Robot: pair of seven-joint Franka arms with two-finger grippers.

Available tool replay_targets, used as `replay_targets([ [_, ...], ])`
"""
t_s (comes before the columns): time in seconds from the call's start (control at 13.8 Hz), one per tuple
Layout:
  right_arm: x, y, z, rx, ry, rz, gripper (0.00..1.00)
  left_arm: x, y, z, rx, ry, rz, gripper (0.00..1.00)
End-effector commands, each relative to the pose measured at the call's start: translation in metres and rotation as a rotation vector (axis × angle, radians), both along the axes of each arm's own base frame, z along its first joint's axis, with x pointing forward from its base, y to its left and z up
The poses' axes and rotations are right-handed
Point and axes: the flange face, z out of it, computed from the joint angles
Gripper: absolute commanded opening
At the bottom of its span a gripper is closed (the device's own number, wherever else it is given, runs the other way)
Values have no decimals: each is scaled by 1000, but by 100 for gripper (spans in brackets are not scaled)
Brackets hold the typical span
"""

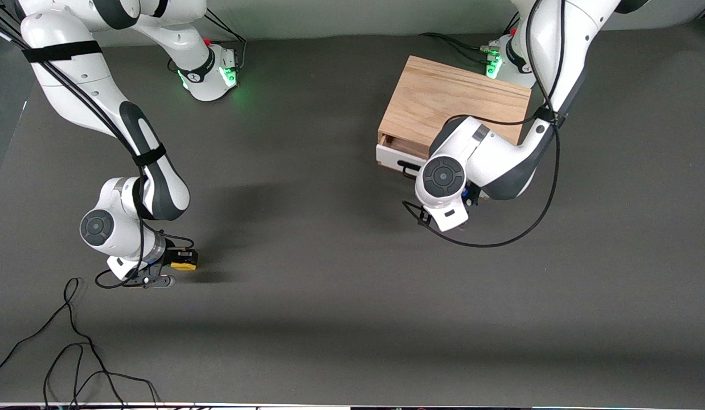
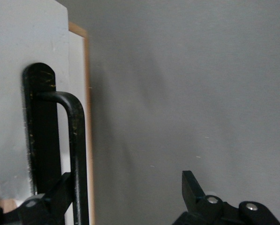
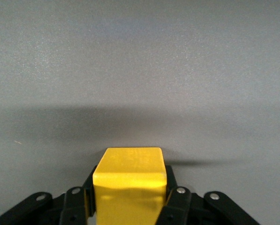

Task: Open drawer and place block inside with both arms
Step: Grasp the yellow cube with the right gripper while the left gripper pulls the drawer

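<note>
The light oak box (image 1: 455, 102) stands at the left arm's end of the table. Its drawer (image 1: 389, 155), with a white front, is pulled out a crack. My left gripper (image 1: 471, 196) is at the drawer front, mostly hidden under its wrist. In the left wrist view the left gripper (image 2: 125, 190) is open, with the black wire handle (image 2: 76, 140) between its fingers, close to one finger (image 2: 50, 199). My right gripper (image 1: 179, 263) is shut on the yellow block (image 1: 184, 265), low at the table near the right arm's end. The right wrist view shows the block (image 3: 129, 180) clamped between the fingers.
Loose black cables (image 1: 73, 353) lie on the grey mat near the front camera at the right arm's end. A cable loop (image 1: 500, 239) hangs from the left arm over the mat beside the drawer.
</note>
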Motion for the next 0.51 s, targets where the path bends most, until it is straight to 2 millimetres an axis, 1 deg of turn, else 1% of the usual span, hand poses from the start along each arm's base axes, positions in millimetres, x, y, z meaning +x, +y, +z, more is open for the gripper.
replay_targets([
  [0.0, -2, 0, 20, 8, -28, -25, 20, 43, -15, -11, -54, -75, 8, 100],
  [0.07, -1, 1, 24, 10, -28, -24, 16, 44, -19, -15, -55, -75, 3, 100],
  [0.22, 2, 2, 42, 13, -19, -23, 12, 51, -26, -13, -70, -101, -1, 100],
  [0.36, 13, 5, 67, 16, 5, -39, 0, 56, -28, -10, -94, -131, 3, 100],
  [0.43, 18, 9, 80, 17, 27, -54, 0, 59, -28, -6, -105, -148, 7, 100],
])
